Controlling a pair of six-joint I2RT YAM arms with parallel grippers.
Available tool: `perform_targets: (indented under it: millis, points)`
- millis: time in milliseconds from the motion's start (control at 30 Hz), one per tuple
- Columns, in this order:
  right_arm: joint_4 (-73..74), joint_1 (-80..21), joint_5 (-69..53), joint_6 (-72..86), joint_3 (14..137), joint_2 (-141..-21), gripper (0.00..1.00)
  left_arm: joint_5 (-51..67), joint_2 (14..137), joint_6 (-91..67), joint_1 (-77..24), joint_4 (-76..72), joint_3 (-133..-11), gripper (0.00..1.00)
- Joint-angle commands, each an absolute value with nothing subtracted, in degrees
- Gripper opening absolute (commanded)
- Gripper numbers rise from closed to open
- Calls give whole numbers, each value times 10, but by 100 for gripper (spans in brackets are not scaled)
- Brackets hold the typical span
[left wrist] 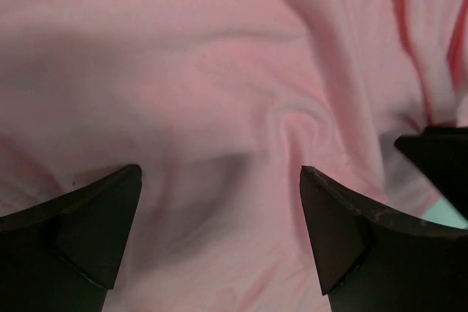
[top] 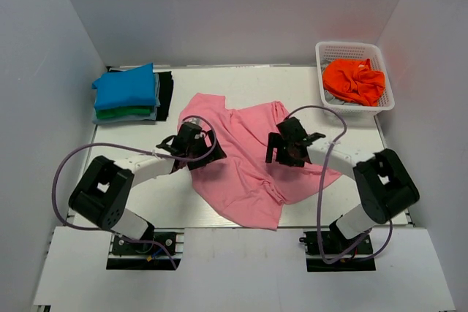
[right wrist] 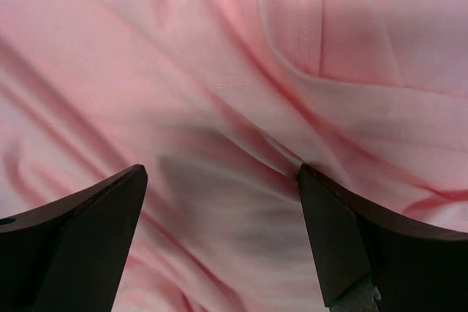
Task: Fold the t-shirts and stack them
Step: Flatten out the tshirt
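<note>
The white table (top: 241,78) has a wrinkled pink shirt (top: 245,173) in its middle. The left gripper (top: 191,142) and right gripper (top: 291,144) hang over it, jaws wide apart. A blue shirt (top: 126,87) lies on a green shirt (top: 121,114), far left.

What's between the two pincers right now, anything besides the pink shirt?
Only the pink shirt: the top view shows its wrinkled cloth covering the whole stretch from the left pincer to the right pincer.
</note>
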State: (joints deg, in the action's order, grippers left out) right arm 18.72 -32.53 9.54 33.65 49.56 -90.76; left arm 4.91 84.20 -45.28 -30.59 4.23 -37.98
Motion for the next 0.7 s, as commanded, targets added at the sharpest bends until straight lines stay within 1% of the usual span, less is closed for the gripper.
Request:
perform_targets:
  millis: [0, 33, 133, 200, 367, 467, 567, 600, 633, 667]
  points:
    - [151, -330, -28, 350, 413, -873, 90, 25, 884, -459, -295, 102, -399, 100]
    - [133, -331, -41, 353, 372, -856, 90, -7, 890, -454, -295, 118, -399, 100]
    - [123, -349, -65, 370, 339, -817, 90, -116, 896, -464, -278, 207, -421, 100]
    - [132, -366, -71, 372, 322, -780, 88, -137, 896, -457, -255, 232, -436, 100]
    - [152, -409, -81, 379, 314, -716, 88, -118, 921, -436, -200, 232, -457, 100]
    - [142, -424, -84, 386, 310, -697, 90, -128, 974, -410, -176, 251, -513, 100]
    - [173, -426, -43, 384, 332, -699, 90, -127, 977, -375, -170, 283, -564, 100]
    - [185, -425, 14, 373, 344, -702, 90, -127, 963, -351, -175, 283, -569, 100]
    - [194, -423, 34, 370, 371, -705, 90, -116, 946, -339, -175, 267, -570, 100]
    - [227, -424, 76, 360, 403, -707, 90, -99, 904, -326, -182, 261, -570, 100]
